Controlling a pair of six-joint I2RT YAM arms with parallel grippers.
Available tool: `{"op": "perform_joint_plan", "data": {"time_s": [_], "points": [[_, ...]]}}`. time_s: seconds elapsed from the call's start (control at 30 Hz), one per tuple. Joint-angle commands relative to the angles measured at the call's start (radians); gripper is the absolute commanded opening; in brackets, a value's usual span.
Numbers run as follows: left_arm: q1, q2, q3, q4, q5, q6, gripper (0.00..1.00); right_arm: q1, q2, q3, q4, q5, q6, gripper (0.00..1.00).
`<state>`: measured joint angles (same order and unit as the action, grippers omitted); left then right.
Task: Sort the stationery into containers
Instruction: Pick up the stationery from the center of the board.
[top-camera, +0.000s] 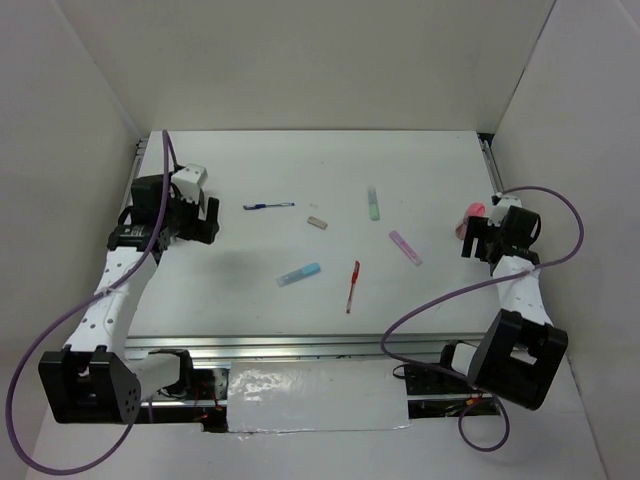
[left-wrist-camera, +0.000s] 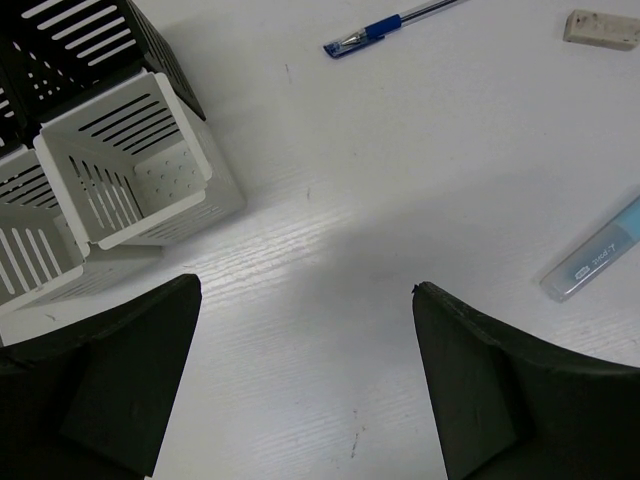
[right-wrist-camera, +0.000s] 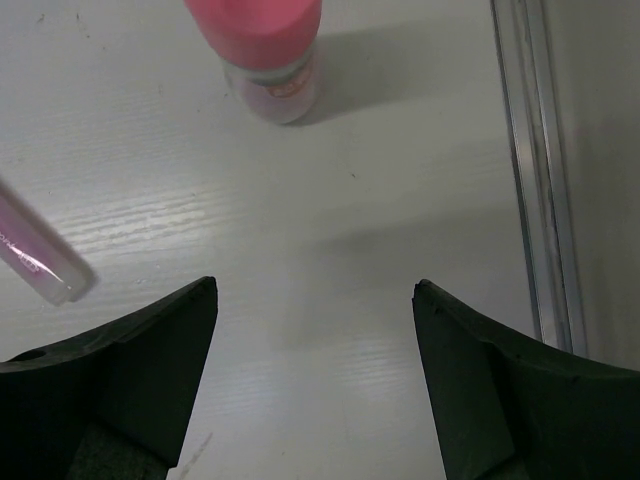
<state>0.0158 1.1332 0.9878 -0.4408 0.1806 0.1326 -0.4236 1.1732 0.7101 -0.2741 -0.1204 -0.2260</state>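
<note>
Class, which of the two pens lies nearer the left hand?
The blue pen, the upper-left one; the red pen lies farther right, lower down.

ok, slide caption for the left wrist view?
Left gripper open over the table beside white slotted bins; blue pen, beige eraser and light-blue marker lie unsorted.

We are finding the bins sitting at the table's left edge, a pen and an eraser lying right of them. Nearer us, a second pen is lying between a left marker and a right marker. A capped tube is sitting by the right edge.
</note>
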Motion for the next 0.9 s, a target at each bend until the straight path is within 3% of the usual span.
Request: {"op": "perform_joint_plan", "data": {"time_s": [0.0, 0.27, 0.87], "points": [[-0.005, 0.014, 0.061, 0.04, 0.016, 0.015, 0.99, -0.021, 0.048, 0.057, 0.119, -0.057, -0.024, 0.86], [-0.008, 0.066, 0.097, 0.037, -0.006, 0.01, 0.99, -0.046, 0.152, 0.066, 0.266, -0.182, -0.052, 0.9], [-0.007, 0.158, 0.127, 0.043, -0.024, 0.018, 0.99, -0.004, 0.414, 0.304, 0.297, -0.239, 0.013, 0.88]]}}
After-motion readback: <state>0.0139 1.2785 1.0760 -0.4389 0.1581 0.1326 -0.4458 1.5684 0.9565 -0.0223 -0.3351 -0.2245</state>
